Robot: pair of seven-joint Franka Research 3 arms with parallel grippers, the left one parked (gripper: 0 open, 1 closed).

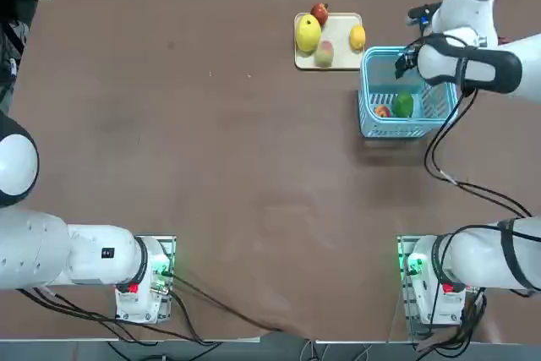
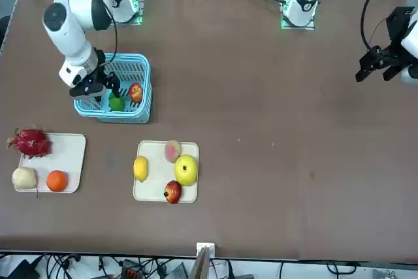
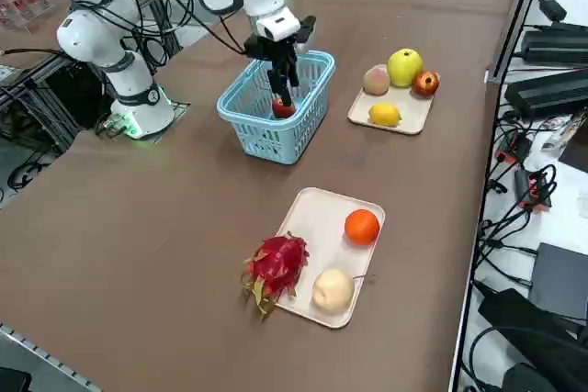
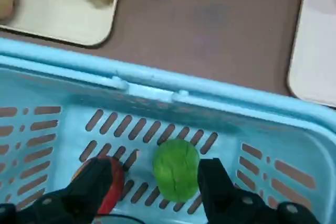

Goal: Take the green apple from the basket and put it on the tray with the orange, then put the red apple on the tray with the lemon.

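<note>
Firmness and light weight seem likely in the green apple (image 4: pixel 176 170), which lies in the basket (image 4: pixel 157 81) just beside the red apple (image 4: pixel 116 184); its glossy round skin could slip or roll, so the surest hold would be across its widest part, squeezed gently enough not to bruise. The right pincer (image 4: pixel 155 165) is spread wide over the basket and holds nothing, one finger overlapping the red apple in the wrist view, though whether they touch I cannot tell.
</note>
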